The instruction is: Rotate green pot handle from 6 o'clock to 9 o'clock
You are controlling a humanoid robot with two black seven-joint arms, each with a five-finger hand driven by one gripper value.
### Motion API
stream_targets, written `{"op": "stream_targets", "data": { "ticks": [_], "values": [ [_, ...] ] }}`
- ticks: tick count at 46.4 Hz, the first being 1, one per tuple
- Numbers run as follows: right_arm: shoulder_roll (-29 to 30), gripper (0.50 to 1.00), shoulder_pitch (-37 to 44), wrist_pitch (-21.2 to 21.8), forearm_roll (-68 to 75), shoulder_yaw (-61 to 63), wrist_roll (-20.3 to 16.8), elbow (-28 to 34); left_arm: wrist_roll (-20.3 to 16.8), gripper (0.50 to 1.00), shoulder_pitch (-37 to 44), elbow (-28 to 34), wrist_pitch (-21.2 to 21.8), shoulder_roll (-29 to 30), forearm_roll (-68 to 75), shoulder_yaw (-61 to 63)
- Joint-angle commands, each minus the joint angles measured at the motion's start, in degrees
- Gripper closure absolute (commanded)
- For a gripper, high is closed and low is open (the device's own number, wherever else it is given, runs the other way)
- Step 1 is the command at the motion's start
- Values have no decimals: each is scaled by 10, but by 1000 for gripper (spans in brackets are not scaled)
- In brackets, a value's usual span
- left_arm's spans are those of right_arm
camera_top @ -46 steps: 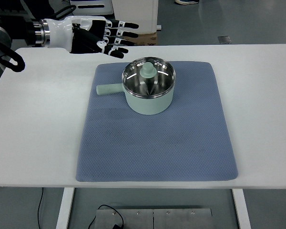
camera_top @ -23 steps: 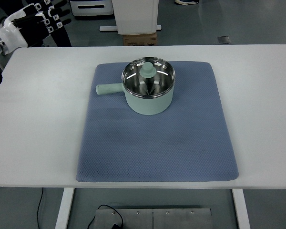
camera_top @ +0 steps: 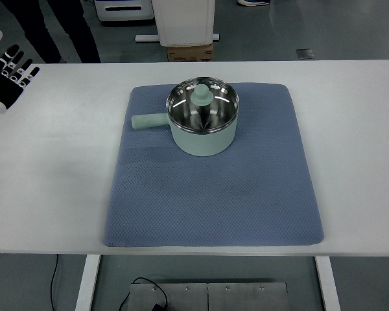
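While the green pot (camera_top: 203,126) sits on the blue mat (camera_top: 214,188), its handle (camera_top: 149,120) points left — nine o'clock — toward the left hand (camera_top: 6,81), well apart at the table's left edge, fingers spread, holding nothing.

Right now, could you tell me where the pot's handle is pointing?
The handle points toward the picture's left, over the blue mat, from the pot near the mat's far edge.
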Motion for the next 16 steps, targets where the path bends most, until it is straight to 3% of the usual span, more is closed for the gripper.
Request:
{"op": "stream_targets", "data": {
  "ticks": [1,16],
  "values": [
    [0,500,0,0,0,0,0,0,-1,500,8,0,9,-1,-7,-10],
    [0,500,3,0,4,1,-2,4,-11,500,26,1,22,-14,-14,-34]
  ]
}}
